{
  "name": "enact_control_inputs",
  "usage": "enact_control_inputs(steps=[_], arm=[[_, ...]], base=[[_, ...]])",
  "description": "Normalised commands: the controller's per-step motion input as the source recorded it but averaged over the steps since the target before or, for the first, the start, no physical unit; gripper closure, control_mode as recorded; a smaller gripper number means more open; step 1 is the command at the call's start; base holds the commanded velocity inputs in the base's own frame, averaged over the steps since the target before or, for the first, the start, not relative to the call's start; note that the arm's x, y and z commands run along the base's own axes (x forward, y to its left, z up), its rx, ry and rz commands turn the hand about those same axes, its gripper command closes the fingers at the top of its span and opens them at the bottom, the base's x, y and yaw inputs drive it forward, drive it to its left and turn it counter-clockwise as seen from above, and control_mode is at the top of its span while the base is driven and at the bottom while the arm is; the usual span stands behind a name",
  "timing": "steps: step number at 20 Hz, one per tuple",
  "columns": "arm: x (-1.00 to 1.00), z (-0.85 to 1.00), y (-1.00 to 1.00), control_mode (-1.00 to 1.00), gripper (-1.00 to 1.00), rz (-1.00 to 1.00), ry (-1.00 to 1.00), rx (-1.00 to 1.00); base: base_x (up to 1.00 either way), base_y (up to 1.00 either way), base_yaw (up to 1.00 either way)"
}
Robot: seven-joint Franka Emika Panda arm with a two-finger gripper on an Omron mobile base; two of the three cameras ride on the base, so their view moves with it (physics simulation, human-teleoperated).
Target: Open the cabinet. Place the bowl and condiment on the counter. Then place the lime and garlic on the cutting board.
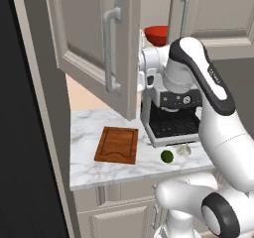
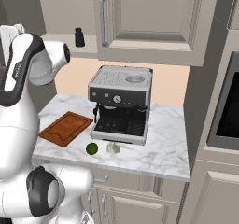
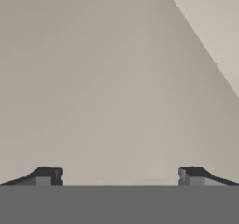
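Cabinet [image 1: 94, 43] door's open, your fingers [image 3: 119, 175] spread wide, empty, facing a blank panel, probably inside. Bowl [image 1: 156, 33] beyond them on the shelf; reach it next. Lime [image 1: 167, 156], garlic [image 1: 183, 150] wait on the surface [image 1: 89, 172] below.

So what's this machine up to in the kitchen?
The white robot arm has its open, empty hand raised by the wall cabinet, whose left door stands open. A red bowl and black condiment sit inside. The lime and garlic lie on the counter beside the bare cutting board.
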Motion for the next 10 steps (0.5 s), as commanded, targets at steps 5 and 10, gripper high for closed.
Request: enact_control_inputs(steps=[5, 10], arm=[[0.09, 0.00, 1.00, -1.00, -1.00, 0.08, 0.12, 0.00], [0.01, 0.00, 0.99, -1.00, -1.00, 0.03, 0.06, -0.01]], base=[[0.00, 0.00, 0.00], [0.00, 0.00, 0.00]])
